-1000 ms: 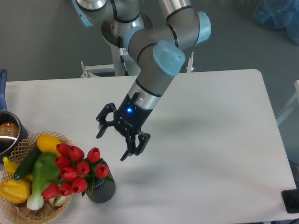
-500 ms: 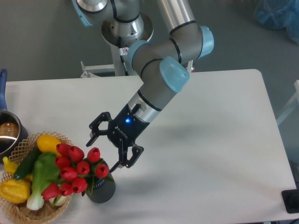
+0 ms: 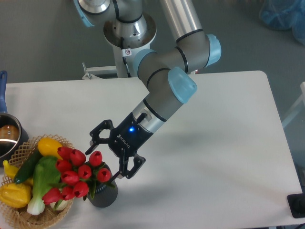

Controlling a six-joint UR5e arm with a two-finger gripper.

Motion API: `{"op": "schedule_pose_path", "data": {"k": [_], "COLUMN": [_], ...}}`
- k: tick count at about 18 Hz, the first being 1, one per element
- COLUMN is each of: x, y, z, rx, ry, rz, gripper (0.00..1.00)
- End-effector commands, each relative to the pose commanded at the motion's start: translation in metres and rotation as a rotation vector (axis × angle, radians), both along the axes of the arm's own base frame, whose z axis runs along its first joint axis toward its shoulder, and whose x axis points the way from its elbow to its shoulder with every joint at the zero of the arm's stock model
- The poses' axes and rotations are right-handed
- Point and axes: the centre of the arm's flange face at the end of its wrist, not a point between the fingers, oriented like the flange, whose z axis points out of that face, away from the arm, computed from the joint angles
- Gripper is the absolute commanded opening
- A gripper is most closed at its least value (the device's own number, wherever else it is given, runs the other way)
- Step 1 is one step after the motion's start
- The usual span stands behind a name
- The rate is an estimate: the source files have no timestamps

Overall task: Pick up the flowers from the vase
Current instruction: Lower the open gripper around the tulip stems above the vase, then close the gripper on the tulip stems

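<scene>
The flowers (image 3: 76, 175), a bunch of red tulip buds with green stems and leaves, stand in the small dark grey ribbed vase (image 3: 103, 192) at the table's front left. They lean left over the wicker basket. My gripper (image 3: 108, 155) is open and empty, just above and to the right of the bunch. One finger (image 3: 95, 135) is just behind the buds and the other (image 3: 129, 170) is to the right of the vase mouth. The jaws do not touch the flowers.
A wicker basket (image 3: 21, 217) with yellow and green vegetables sits at the front left, touching the flowers. A steel pot (image 3: 8, 138) with a blue handle stands at the left edge. The white table (image 3: 214, 157) stretches to the right.
My gripper has moved a little left toward the flowers. It stays open. The flowers and vase have not moved.
</scene>
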Motion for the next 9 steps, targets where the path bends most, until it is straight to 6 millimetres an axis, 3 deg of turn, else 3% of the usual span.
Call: {"op": "schedule_pose_path", "data": {"k": [1,2,5,8,9], "x": [0.0003,0.0003,0.0010,-0.0014,-0.0023], "y": [0.0010,0.0018,0.0023,-0.0017,-0.0035], "z": [-0.0015,-0.0032,-0.0062,-0.0064,-0.0059], "rx": [0.010,0.017,0.039,0.060,0.070], "ry": [-0.013,-0.025,-0.016,0.010,0.026], "rz": [-0.005,-0.009,-0.029,-0.044,-0.051], "gripper": [1.00,0.92,0.43,0.05,0.00]}}
